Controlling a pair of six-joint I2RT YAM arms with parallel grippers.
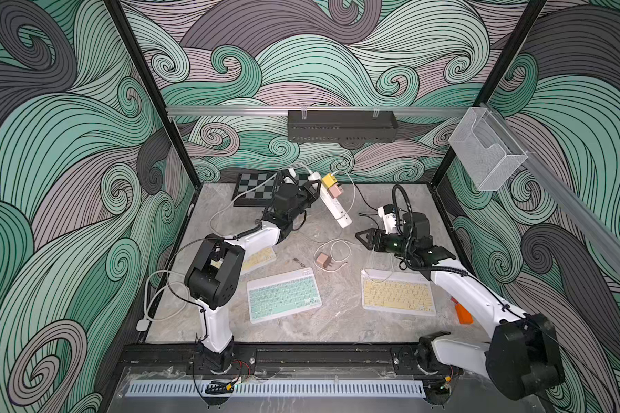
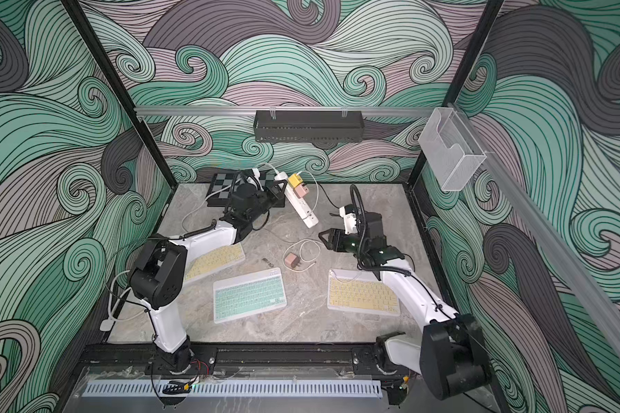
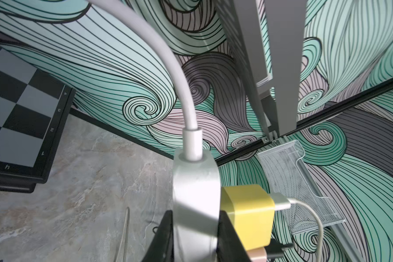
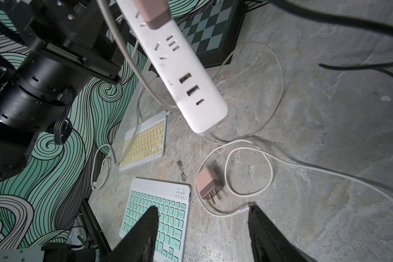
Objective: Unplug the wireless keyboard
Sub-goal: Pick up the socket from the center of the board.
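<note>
Three wireless keyboards lie on the marble table: a teal one (image 1: 283,295) in the middle, a yellow one (image 1: 398,295) to its right and a yellow one (image 1: 258,258) partly under my left arm. In the right wrist view a white cable reaches the top corner of the left yellow keyboard (image 4: 145,143). My left gripper (image 3: 195,217) is shut on the cord end of a white power strip (image 1: 332,205), holding it tilted off the table. A yellow adapter (image 1: 328,180) and a pink adapter (image 1: 335,191) sit plugged into the strip. My right gripper (image 4: 202,211) hangs open above the table, holding nothing.
A loose pink adapter (image 4: 208,184) with a coiled white cable lies between the teal keyboard (image 4: 159,211) and my right gripper (image 1: 362,239). A chessboard (image 1: 255,187) sits at the back left. An orange object (image 1: 462,313) lies by the right arm. A mesh basket (image 1: 485,150) hangs on the right rail.
</note>
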